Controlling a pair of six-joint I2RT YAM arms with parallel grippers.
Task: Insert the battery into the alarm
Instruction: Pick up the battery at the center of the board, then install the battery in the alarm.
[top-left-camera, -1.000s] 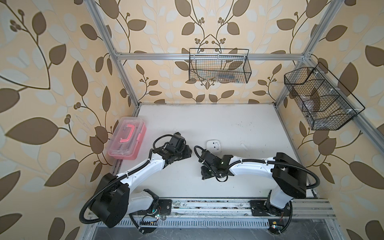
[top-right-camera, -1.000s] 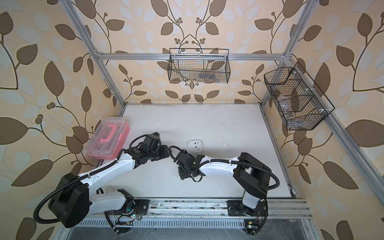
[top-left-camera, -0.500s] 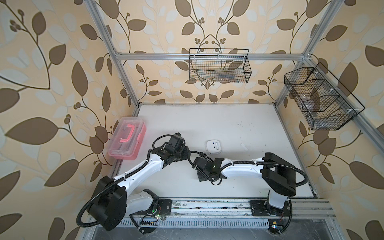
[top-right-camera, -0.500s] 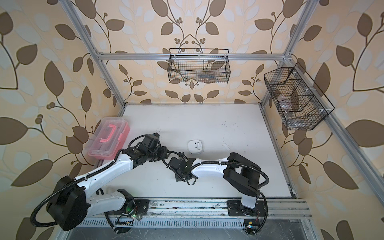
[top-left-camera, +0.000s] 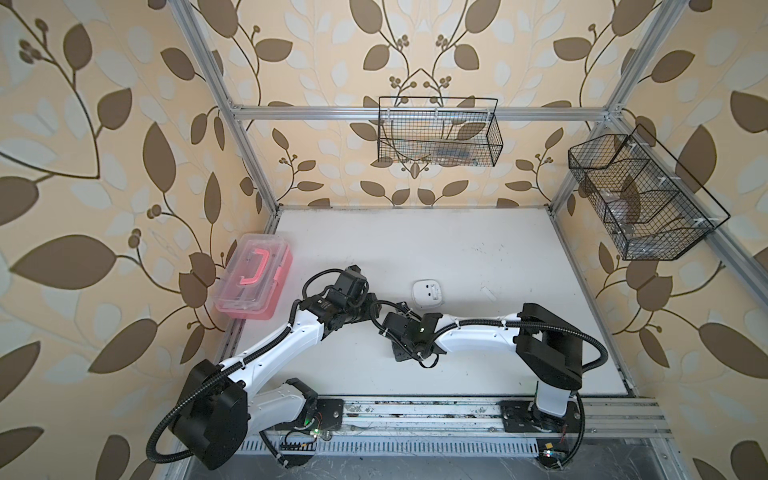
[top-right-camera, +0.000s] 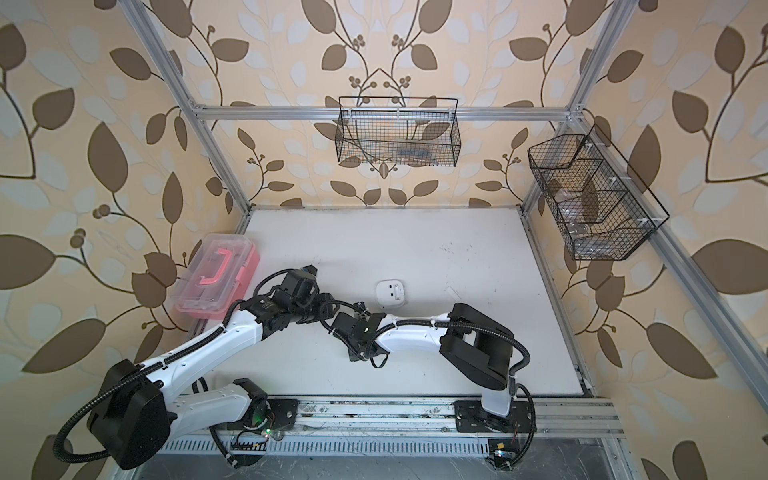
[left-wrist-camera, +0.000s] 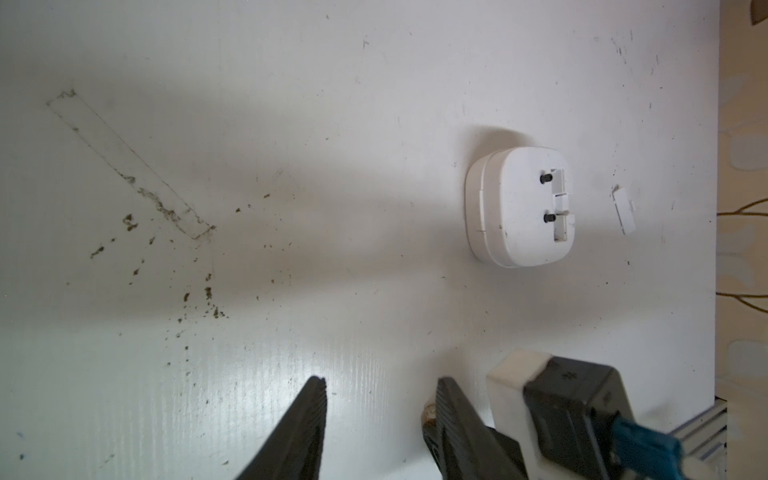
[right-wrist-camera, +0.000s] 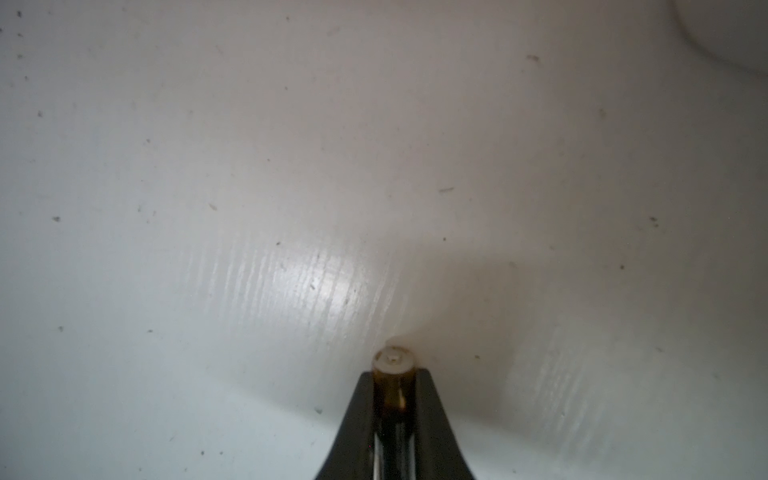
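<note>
A: R pincer (right-wrist-camera: 394, 380)?
B: Clenched on battery (right-wrist-camera: 393, 368), gold end out, close to surface (right-wrist-camera: 249, 166).
A: L pincer (left-wrist-camera: 380, 388)?
B: Released, empty, beside R.
A: Alarm (left-wrist-camera: 519, 212)?
B: Beyond both, back up, slot open. Battery apart from it.

The battery (right-wrist-camera: 393, 384), a slim black cylinder with a copper-gold band and a pale cap at its exposed end, is sitting pinched between the fingers of the right gripper (right-wrist-camera: 395, 376), its capped end poking just past the fingertips. The alarm (left-wrist-camera: 515, 208), a white rounded-square clock, is lying face down on the white table (left-wrist-camera: 374, 124). It is showing its plain back, with two small dark knobs and an open slot along one edge.
</note>
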